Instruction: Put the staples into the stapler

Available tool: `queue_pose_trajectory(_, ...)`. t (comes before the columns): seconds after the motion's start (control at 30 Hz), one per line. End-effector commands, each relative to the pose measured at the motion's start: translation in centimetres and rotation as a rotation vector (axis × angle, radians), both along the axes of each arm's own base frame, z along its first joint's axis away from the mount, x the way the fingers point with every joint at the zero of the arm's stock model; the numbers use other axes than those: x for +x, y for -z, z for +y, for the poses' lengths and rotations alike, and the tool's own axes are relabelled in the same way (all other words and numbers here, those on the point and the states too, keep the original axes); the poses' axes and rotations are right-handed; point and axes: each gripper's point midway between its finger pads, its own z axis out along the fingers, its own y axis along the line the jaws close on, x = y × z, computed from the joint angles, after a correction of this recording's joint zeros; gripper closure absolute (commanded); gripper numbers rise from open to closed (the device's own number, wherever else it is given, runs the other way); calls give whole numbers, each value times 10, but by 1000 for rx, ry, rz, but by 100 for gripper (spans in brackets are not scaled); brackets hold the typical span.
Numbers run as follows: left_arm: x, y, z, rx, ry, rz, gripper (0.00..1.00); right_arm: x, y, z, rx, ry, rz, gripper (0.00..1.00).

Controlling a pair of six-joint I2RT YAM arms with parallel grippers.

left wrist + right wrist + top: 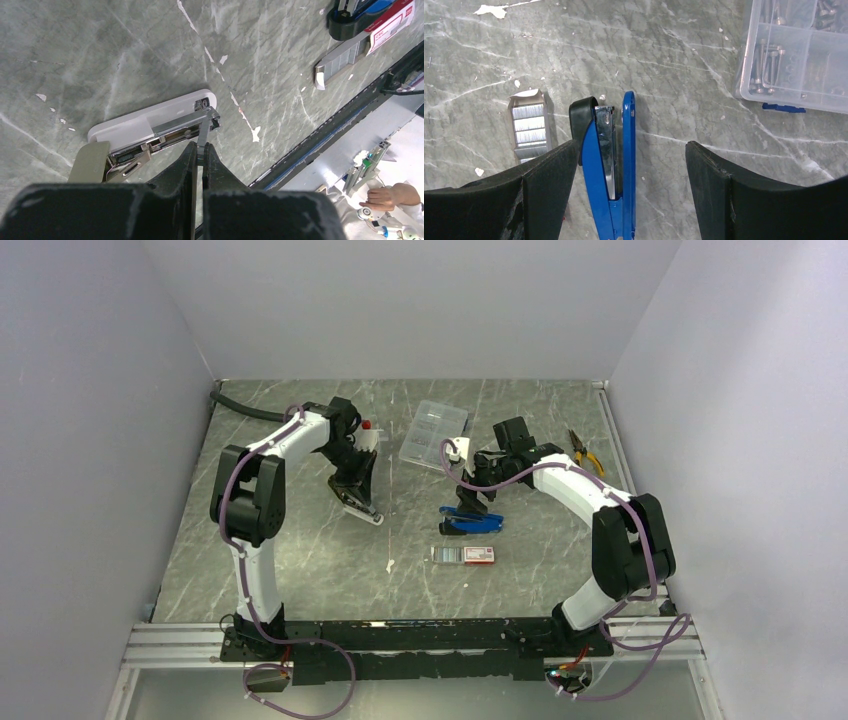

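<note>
Grey marbled surface point(300, 560). Clear compartment case point(433, 433) sits far centre. Right gripper point(631, 145) is wide open and holds nothing, with its jaws either side of the blue stapler point(606, 150), which lies opened with its magazine showing. White stapler point(145, 125) lies to the left, its top swung open. White box with red end point(480, 554) lies just beside the blue stapler, with the staples tray point(529, 130) sticking out of it. Left gripper point(201, 152) is pinched shut on a thin silvery strip point(203, 134) that touches the front end of the white stapler's magazine.
</note>
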Motion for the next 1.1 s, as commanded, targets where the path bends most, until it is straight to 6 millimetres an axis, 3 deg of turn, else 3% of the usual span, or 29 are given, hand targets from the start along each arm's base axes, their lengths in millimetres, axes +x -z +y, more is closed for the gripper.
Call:
queue_pose_trajectory(0.0,5,-16,-1,-2,-2,-60,97,-2,0,1,7,-21,-6,18)
queue_pose_trajectory(1.07,2,-6,1,9,-6,-37,97,-1,2,0,-1,-22,-3,18)
